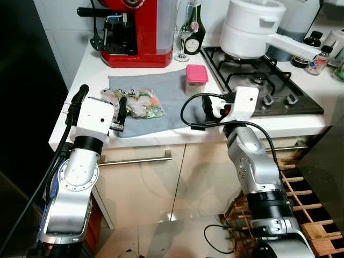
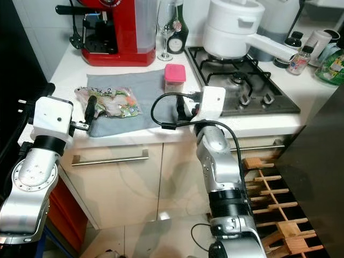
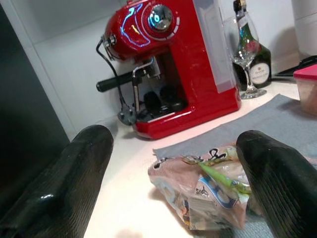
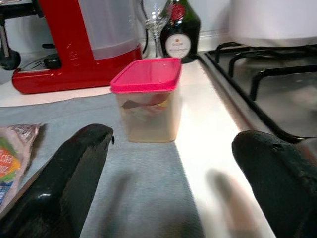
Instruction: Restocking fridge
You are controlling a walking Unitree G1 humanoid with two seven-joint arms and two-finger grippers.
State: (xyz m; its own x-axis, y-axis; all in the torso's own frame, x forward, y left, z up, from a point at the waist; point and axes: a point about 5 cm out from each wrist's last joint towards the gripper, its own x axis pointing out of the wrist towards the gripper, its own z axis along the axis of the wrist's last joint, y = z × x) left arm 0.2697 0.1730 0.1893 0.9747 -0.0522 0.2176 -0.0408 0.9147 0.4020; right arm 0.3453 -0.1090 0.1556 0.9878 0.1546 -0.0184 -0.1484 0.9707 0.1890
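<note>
Kitchen counter (image 1: 97, 59): bag (image 1: 138, 103) and tub (image 1: 196, 78) lie on grey mat (image 1: 172, 97), neither grasped. Left gripper (image 3: 173, 178) spread at bag, right gripper (image 4: 171, 171) spread before tub. Restocking probably just starting.

Saw glossy red plastic on the coffee machine (image 1: 141, 32), matt grey cloth in the mat (image 1: 161, 97), crinkly clear plastic round the bag (image 1: 137, 103), smooth white tabletop (image 1: 88, 70), clear wine glass (image 1: 183, 29).

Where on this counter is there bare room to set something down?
Bare grey mat between the bag and the pink-lidded container, and white counter left of the mat. Crowded at the back: coffee machine, wine glass, bottle.
</note>
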